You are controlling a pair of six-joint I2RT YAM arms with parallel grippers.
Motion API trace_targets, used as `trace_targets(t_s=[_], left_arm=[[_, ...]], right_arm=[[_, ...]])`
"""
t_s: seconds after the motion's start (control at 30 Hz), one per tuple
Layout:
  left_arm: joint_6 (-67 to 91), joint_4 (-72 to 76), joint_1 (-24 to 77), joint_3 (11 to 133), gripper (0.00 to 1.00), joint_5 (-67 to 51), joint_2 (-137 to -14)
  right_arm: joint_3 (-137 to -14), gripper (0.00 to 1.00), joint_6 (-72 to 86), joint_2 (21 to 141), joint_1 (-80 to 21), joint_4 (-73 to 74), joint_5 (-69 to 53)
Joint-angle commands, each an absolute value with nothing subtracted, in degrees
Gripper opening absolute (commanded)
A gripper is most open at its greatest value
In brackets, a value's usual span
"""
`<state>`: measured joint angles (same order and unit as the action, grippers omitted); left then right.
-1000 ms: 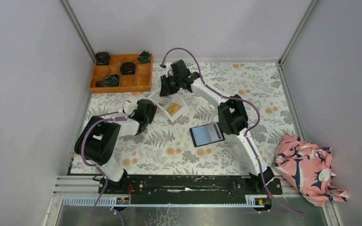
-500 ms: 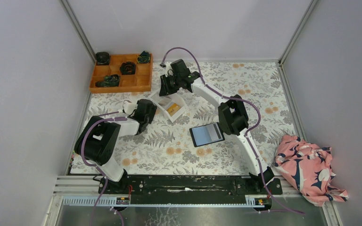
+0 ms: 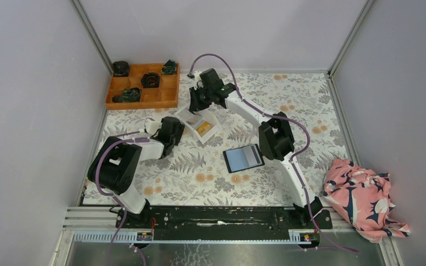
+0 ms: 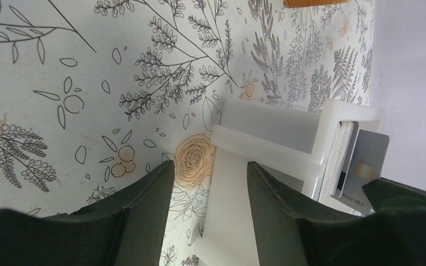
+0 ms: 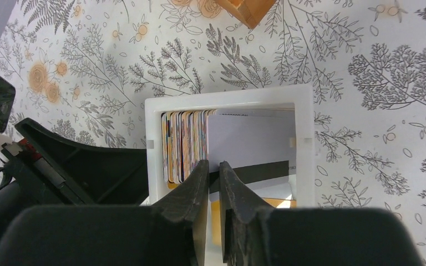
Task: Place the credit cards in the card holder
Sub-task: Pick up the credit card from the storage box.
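Picking step, with the right claw (image 5: 213,166) nearly shut over the credit cards (image 5: 183,144) in the white tray (image 5: 227,94), grip uncertain, and the left claw (image 4: 211,167) part open just outside its rim. Next calls for lifting one card across to the card holder (image 3: 243,158), open near-right of the tray.

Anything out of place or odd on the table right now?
A crumpled pink fabric cloth with navy and white print lies bunched at the near right corner, spilling past the edge of the floral table cover. It looks unrelated to the task. The white plastic card tray also sits skewed to the table edges.
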<state>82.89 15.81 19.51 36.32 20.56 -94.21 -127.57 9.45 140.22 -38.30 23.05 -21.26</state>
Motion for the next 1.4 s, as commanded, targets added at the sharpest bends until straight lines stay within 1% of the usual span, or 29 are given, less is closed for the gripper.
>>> trace_targets(t_s=[0.0,0.13,0.5,0.7,0.97,1.2,1.37], left_arm=[[81.6,12.9,19.6,37.0,0.59,19.6,-94.0],[81.5,12.7,19.6,37.0,0.59,19.6,-94.0],[80.2,10.9,19.6,37.3,0.62,21.3,-92.6],[78.7,9.7,19.6,37.1,0.69,22.7,-91.2],[76.0,5.8,19.7,36.0,0.80,26.4,-85.0],[72.2,4.4,19.9,34.1,0.84,28.0,-77.4],[66.4,8.0,21.1,30.4,0.86,26.7,-70.5]], right_arm=[[-126.9,0.15,7.9,134.7,-39.3,23.6,-18.6],[-126.4,0.13,6.9,134.1,-39.3,23.9,-16.6],[-123.1,0.00,2.6,132.5,-39.5,23.5,-7.9],[-121.0,0.00,0.9,130.9,-39.5,22.0,-4.4],[-117.0,0.00,0.0,126.0,-39.6,19.8,-3.9],[-110.1,0.00,1.0,118.2,-40.4,17.8,-5.0],[-103.3,0.00,2.6,111.2,-40.9,16.6,-7.0]])
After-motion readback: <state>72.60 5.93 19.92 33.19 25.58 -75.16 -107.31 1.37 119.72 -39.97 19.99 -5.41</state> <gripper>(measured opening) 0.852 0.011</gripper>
